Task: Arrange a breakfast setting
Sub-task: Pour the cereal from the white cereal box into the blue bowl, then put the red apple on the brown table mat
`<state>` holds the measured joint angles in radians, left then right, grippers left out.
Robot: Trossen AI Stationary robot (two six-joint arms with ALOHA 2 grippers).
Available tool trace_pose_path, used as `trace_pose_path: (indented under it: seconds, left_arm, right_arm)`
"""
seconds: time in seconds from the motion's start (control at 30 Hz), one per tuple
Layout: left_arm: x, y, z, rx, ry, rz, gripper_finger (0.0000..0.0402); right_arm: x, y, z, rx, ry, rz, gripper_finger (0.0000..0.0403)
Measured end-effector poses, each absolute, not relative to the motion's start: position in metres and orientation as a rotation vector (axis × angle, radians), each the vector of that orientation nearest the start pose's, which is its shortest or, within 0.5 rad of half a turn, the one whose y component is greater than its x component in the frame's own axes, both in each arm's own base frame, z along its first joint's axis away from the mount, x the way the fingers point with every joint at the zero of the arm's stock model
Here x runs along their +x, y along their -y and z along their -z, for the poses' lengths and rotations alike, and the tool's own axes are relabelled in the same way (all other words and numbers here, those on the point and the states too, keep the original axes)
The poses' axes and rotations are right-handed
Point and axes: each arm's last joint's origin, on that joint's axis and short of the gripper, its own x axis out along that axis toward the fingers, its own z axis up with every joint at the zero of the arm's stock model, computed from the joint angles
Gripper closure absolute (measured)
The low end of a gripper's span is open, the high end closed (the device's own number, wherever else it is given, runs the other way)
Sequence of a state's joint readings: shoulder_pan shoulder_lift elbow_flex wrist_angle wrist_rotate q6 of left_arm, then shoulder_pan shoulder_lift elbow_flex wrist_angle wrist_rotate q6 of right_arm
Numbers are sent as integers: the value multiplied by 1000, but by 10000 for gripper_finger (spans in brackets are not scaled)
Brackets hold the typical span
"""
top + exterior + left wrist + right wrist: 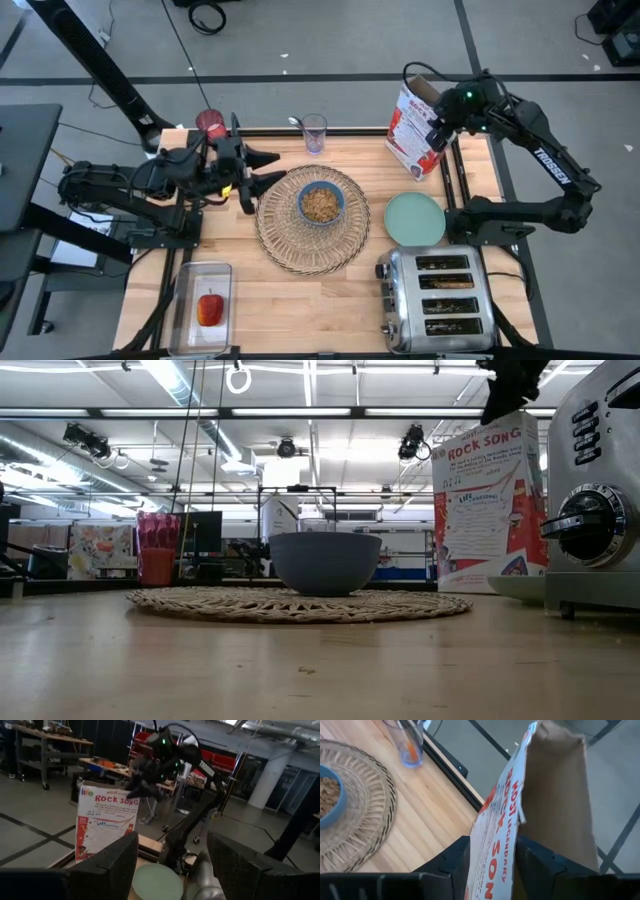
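Observation:
A cereal box stands upright on its base at the table's far right, its top open. My right gripper draws back from that top, open, one finger outside the printed front wall and one inside the box. A blue bowl of cereal sits in the middle of the round woven placemat. The mint-green plate lies right of the mat. My left gripper hangs open and level above the mat's left edge, holding nothing. My right gripper stands astride the box's front wall at its open top edge, slanting down from above. Whether either finger touches the cardboard, I cannot tell. The box rests on the table on its own base.
A chrome toaster fills the near right corner. A clear glass holding an orange-handled spoon and a red-filled glass stand at the far edge. A red apple lies in a clear container at the near left.

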<state>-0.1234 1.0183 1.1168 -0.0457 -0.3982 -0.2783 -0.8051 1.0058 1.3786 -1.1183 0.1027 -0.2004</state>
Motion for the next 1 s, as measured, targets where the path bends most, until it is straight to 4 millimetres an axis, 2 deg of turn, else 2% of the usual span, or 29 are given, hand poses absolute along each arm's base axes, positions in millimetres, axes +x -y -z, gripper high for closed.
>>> trace_pose_path:
  seconds: [0.27, 0.47, 0.57, 0.8, 1.0]
  left_arm:
    - [211, 15, -414, -279, 21, -275, 159]
    - [197, 11, -436, -252, -65, -296, 159]
    - [191, 9, -439, -246, -120, -312, 159]
    - [186, 9, -434, -285, -214, -333, 159]
    - [184, 13, -427, -367, -279, -329, 159]
  right_arm:
    - [104, 111, -419, 96, -739, 779, 242]
    - [102, 108, -439, 79, -626, 775, 242]
    - [102, 108, -444, 65, -595, 789, 242]
    - [103, 110, -448, 87, -528, 809, 242]
    - [97, 99, -463, 65, -363, 754, 242]
